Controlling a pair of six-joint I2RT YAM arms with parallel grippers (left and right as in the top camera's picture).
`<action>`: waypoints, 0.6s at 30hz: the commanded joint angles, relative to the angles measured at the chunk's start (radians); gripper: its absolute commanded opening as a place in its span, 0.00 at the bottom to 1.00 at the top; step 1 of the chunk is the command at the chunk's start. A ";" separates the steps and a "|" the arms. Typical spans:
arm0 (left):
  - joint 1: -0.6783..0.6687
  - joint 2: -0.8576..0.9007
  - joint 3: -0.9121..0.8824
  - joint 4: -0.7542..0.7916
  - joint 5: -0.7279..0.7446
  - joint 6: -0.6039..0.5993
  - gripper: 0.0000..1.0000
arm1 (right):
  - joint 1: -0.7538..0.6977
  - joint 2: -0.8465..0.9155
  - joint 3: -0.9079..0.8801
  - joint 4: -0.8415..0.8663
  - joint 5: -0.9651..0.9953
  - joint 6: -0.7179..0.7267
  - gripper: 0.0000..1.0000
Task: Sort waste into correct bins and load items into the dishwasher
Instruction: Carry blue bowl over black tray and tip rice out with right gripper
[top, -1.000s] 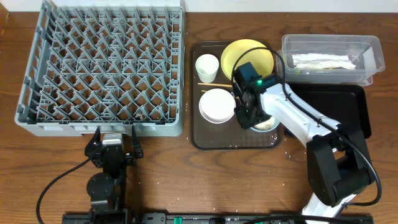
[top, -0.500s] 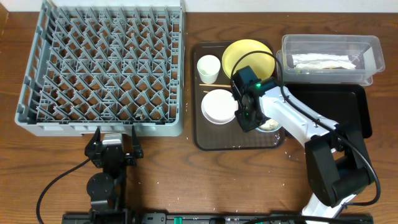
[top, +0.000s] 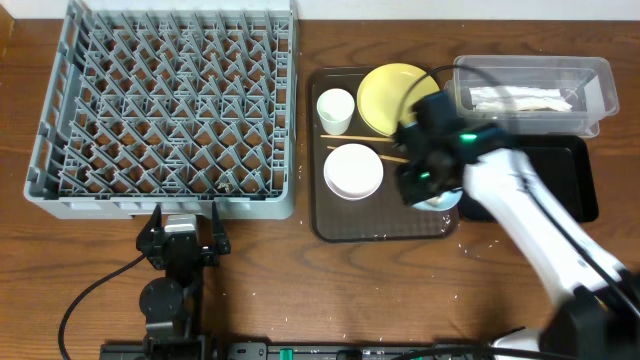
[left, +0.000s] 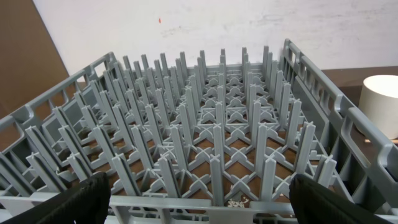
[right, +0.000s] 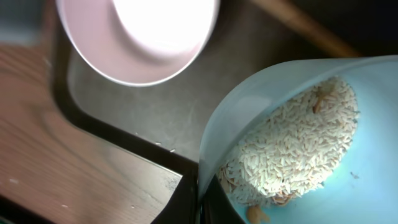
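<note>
My right gripper (top: 428, 186) is shut on the rim of the light blue bowl (top: 443, 199), held tilted over the right end of the brown tray (top: 340, 228). In the right wrist view the fingers (right: 204, 202) pinch the bowl's rim (right: 249, 106) and white rice (right: 292, 149) lies inside. The yellow plate (top: 390, 98), white cup (top: 334, 108), white bowl (top: 353, 170) and chopsticks (top: 358, 136) are on the tray. The paper wrapper (top: 520, 98) lies in the clear tub (top: 600, 78). My left gripper (left: 199, 202) is open and empty at the near edge of the grey dish rack (top: 170, 110).
The black tray (top: 572, 175) lies right of the brown tray, below the tub. A few rice grains (left: 237, 204) lie under the rack's near edge. Bare wood table (top: 330, 290) runs along the front.
My right arm has swung to the right and the blue bowl has shifted right with it, toward the tray's right edge. The left arm has not moved.
</note>
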 joint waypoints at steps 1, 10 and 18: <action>0.005 -0.002 -0.018 -0.037 -0.013 0.005 0.93 | -0.110 -0.082 0.025 -0.004 -0.106 -0.013 0.01; 0.005 -0.002 -0.018 -0.037 -0.013 0.005 0.93 | -0.479 -0.127 -0.060 0.069 -0.404 -0.104 0.01; 0.005 -0.002 -0.018 -0.037 -0.013 0.005 0.93 | -0.713 -0.126 -0.237 0.333 -0.763 -0.116 0.01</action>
